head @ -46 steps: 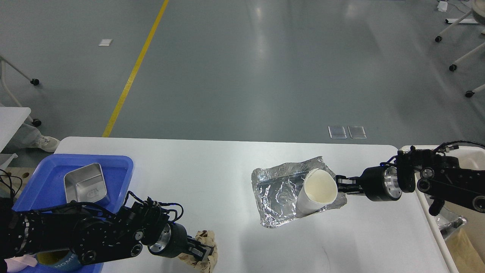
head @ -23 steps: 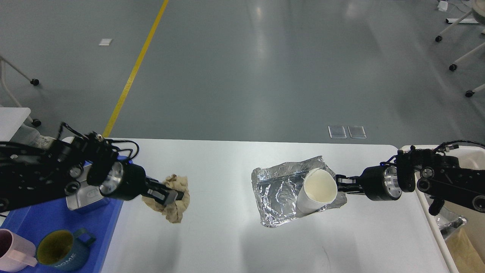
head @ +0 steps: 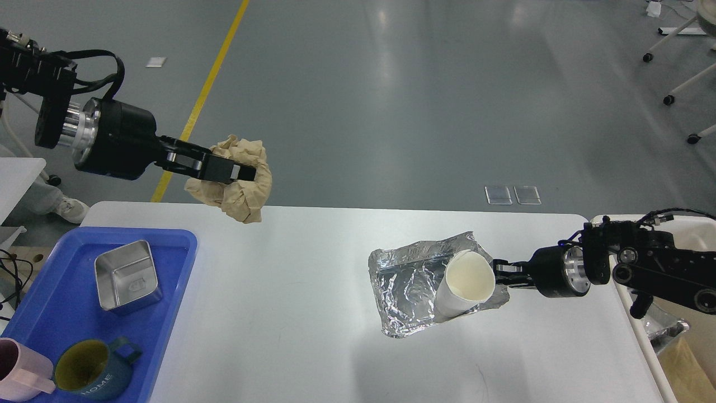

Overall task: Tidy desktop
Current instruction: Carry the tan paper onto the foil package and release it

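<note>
The desktop [head: 313, 291] is a wide white tabletop with rounded corners. My left gripper [head: 246, 172] is raised high over its back-left corner and is shut on a crumpled wad of brown paper [head: 238, 193], which hangs clear of the surface. At the right, a tilted white paper cup [head: 467, 282] faces me with a crinkled sheet of silver foil [head: 408, 285] behind and under it. My right gripper [head: 497, 271] reaches in from the right and is shut at the cup's rim, where the foil's edge also lies. Both cast a shadow on the desktop below.
A blue plastic tray [head: 179, 240] at the front left holds a square metal tin [head: 126, 274], a dark green mug [head: 89, 366] and a pink mug [head: 17, 375]. A cream-white bin [head: 643, 341] stands off the desktop's right edge with foil scraps inside.
My left arm has carried the brown paper wad from the desktop's front edge up and back to high over the back-left corner. The right gripper, cup and foil have shifted slightly left.
</note>
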### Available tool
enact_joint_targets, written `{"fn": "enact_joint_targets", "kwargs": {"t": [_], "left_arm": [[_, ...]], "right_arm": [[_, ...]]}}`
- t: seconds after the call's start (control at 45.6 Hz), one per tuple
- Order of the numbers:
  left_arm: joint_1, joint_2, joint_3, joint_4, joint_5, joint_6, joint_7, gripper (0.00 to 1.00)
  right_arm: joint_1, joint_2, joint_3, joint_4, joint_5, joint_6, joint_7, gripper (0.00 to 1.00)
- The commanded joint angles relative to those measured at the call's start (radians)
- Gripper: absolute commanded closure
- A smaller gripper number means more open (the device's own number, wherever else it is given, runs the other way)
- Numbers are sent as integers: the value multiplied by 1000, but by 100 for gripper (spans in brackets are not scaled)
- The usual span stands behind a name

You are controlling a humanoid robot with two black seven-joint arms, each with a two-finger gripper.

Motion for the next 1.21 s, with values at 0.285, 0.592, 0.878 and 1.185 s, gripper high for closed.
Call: {"fn": "enact_joint_targets", "kwargs": {"t": [0.285,0.592,0.878,1.185], "left_arm": [[-25,-362,55,89,-23,12,14,99],[41,-658,94,278,-20,20,18,98],[83,-780,137,387,-20,50,32,98],[156,-859,167,494,-21,89,37,96]], "right_arm": [[15,13,3,8,2,0,0,100],[31,7,3,17,9,2,1,100],[45,-2,6,29,9,3,6,100],[60,-27,6,46,29,5,6,100]]}}
